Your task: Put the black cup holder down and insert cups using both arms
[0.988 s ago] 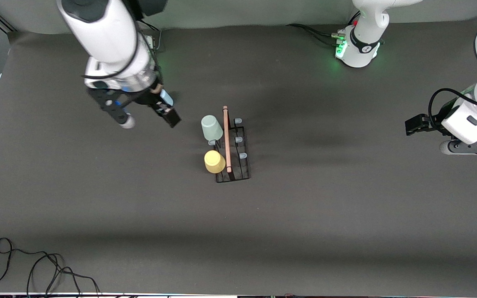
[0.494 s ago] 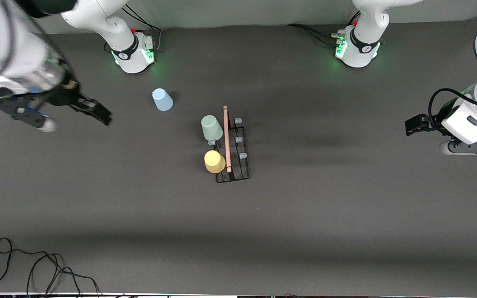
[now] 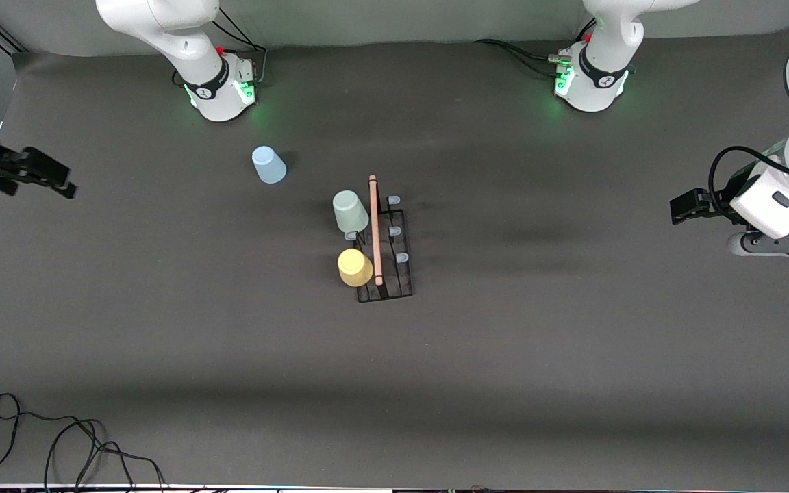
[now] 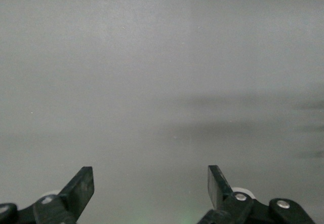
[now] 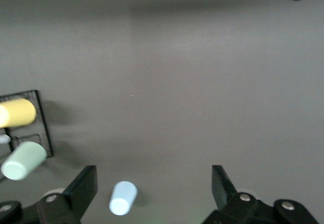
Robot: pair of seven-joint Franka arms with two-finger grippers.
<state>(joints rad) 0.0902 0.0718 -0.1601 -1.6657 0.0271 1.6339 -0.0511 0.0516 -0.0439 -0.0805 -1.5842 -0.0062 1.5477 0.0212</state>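
Observation:
The black cup holder (image 3: 386,274) stands mid-table, its wooden rod (image 3: 374,226) on top. A pale green cup (image 3: 350,211) and a yellow cup (image 3: 355,267) sit on pegs on its side toward the right arm's end. The light blue cup (image 3: 268,165) stands upside down on the table, apart from the holder and nearer the right arm's base. My right gripper (image 3: 59,181) is open and empty over the table's edge at the right arm's end. Its wrist view shows the blue cup (image 5: 123,197), green cup (image 5: 24,160), yellow cup (image 5: 17,113) and holder (image 5: 43,127). My left gripper (image 3: 683,205) waits, open and empty.
Three bare blue-tipped pegs (image 3: 394,231) face the left arm's end. A black cable (image 3: 59,438) lies at the near corner by the right arm's end. Arm bases (image 3: 220,89) (image 3: 593,82) stand along the table's back edge. The left wrist view shows only bare table (image 4: 162,82).
My right arm has swung away from over the light blue cup out to the table's edge at its own end. The blue cup stays standing on the table. The left arm has not moved.

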